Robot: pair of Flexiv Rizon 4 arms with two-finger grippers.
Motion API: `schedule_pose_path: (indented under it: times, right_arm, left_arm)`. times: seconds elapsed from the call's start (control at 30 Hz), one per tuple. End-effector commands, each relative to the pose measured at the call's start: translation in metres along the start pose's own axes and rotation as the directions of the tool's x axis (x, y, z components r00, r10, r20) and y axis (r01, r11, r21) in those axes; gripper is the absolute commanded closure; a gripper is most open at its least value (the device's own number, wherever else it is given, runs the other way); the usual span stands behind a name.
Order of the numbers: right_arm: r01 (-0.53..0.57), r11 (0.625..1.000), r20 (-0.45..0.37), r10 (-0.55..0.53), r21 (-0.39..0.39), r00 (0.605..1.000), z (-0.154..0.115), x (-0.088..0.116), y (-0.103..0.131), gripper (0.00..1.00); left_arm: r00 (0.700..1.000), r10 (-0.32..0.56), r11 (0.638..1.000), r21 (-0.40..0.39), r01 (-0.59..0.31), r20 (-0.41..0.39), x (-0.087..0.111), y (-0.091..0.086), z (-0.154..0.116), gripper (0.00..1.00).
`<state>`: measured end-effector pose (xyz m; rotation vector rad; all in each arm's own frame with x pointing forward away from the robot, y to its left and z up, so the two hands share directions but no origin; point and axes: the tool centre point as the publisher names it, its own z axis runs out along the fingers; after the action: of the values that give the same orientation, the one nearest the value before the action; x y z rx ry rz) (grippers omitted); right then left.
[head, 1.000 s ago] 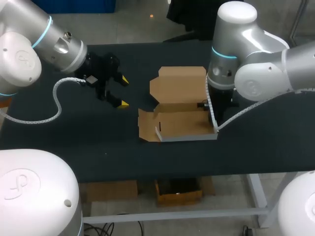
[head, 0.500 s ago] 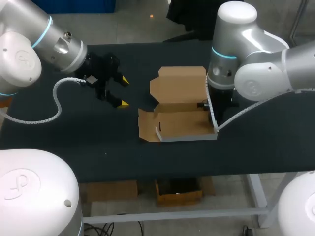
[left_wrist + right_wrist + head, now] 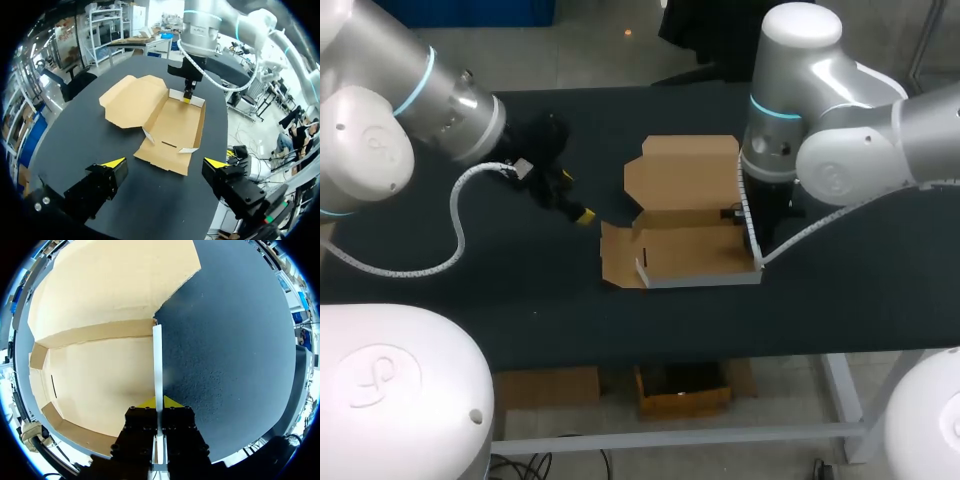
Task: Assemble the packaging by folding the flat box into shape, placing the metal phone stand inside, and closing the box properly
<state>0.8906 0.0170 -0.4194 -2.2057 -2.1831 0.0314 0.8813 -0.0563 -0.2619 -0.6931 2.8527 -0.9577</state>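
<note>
1. On the black desk (image 3: 840, 300) the brown cardboard box (image 3: 685, 175) lies half-formed, lid open.
2. My left arm (image 3: 440, 95) has swung nearer the box, its left claw (image 3: 165, 162) spread wide and empty.
3. My right claw (image 3: 159, 402) stays pinched on the box's side wall (image 3: 158, 355); folding can continue, I judge.

One table (image 3: 520, 290) bears one cardboard box (image 3: 685, 215) (a single piece, partly folded up). There are two arms, the left arm (image 3: 430, 90) and the right arm (image 3: 820, 120). There are two grippers, the left gripper (image 3: 164, 162) and the right gripper (image 3: 159, 401), each with two yellow tips, four altogether.
</note>
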Motion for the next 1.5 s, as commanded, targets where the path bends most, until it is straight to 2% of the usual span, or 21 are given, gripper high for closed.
schedule_pose_path:
  times: [0.03,0.13,0.27,0.3,0.33,0.47,0.5,0.53,0.57,0.63,0.77,0.9,1.17,1.3,1.33,1.37,1.43,1.5]
  right_arm:
    - [0.002,1.000,0.001,-0.002,0.007,1.000,-0.001,0.001,0.001,1.00]
    - [0.002,1.000,0.001,-0.002,0.007,1.000,-0.001,0.001,0.001,1.00]
    - [0.002,1.000,0.001,-0.002,0.007,1.000,-0.001,0.001,0.001,1.00]
    - [0.002,1.000,0.001,-0.002,0.007,1.000,-0.001,0.001,0.001,1.00]
    - [0.002,1.000,0.001,-0.002,0.007,1.000,-0.001,0.001,0.001,1.00]
    - [0.002,1.000,0.001,-0.002,0.007,1.000,-0.001,0.001,0.001,1.00]
    - [0.002,1.000,0.001,-0.002,0.007,1.000,-0.001,0.001,0.001,1.00]
    - [0.002,1.000,0.001,-0.002,0.007,1.000,-0.001,0.001,0.001,1.00]
    - [0.002,1.000,0.001,-0.002,0.007,1.000,-0.001,0.001,0.001,1.00]
    - [0.002,1.000,0.001,-0.002,0.007,1.000,-0.001,0.001,0.001,1.00]
    - [0.002,1.000,0.001,-0.002,0.007,1.000,-0.001,0.001,0.001,1.00]
    - [0.002,1.000,0.001,-0.002,0.007,1.000,-0.001,0.001,0.001,1.00]
    - [0.002,1.000,0.001,-0.002,0.007,1.000,-0.001,0.001,0.001,1.00]
    - [0.002,1.000,0.001,-0.002,0.007,1.000,-0.001,0.001,0.001,1.00]
    - [0.002,1.000,0.001,-0.002,0.007,1.000,-0.001,0.001,0.001,1.00]
    - [0.002,1.000,0.001,-0.002,0.007,1.000,-0.001,0.001,0.001,1.00]
    - [0.002,1.000,0.001,-0.002,0.007,1.000,-0.001,0.001,0.001,1.00]
    - [0.002,1.000,0.001,-0.002,0.007,1.000,-0.001,0.001,0.001,1.00]
  left_arm:
    - [0.923,-0.375,0.924,-0.040,0.379,0.091,0.007,0.000,0.008,0.00]
    - [0.884,-0.458,0.885,-0.043,0.463,0.091,0.011,0.001,0.012,0.00]
    - [0.765,-0.630,0.768,-0.038,0.639,0.130,0.012,0.004,0.024,0.00]
    - [0.759,-0.639,0.761,-0.038,0.647,0.125,0.012,0.004,0.026,0.00]
    - [0.732,-0.669,0.736,-0.018,0.676,0.129,0.012,0.006,0.028,0.00]
    - [0.574,-0.801,0.582,-0.001,0.813,0.168,0.010,0.010,0.043,0.00]
    - [0.559,-0.812,0.566,-0.007,0.824,0.168,0.009,0.010,0.046,0.00]
    - [0.517,-0.838,0.524,-0.004,0.852,0.174,0.009,0.011,0.049,0.00]
    - [0.487,-0.856,0.493,-0.011,0.870,0.174,0.008,0.012,0.052,0.00]
    - [0.442,-0.886,0.442,-0.030,0.897,0.138,0.004,0.014,0.057,0.00]
    - [0.339,-0.934,0.335,-0.049,0.941,0.118,-0.001,0.021,0.067,0.00]
    - [0.262,-0.959,0.255,-0.074,0.964,0.105,-0.010,0.030,0.078,0.00]
    - [0.173,-0.982,0.164,-0.111,0.980,0.076,-0.014,0.042,0.096,0.00]
    - [0.142,-0.987,0.134,-0.116,0.984,0.070,-0.012,0.044,0.105,0.14]
    - [0.144,-0.988,0.137,-0.119,0.983,0.056,-0.011,0.045,0.106,0.18]
    - [0.158,-0.987,0.152,-0.123,0.981,0.037,-0.009,0.044,0.108,0.24]
    - [0.184,-0.983,0.181,-0.113,0.977,0.020,-0.005,0.043,0.111,0.25]
    - [0.212,-0.977,0.211,-0.111,0.971,-0.004,-0.002,0.043,0.114,0.35]
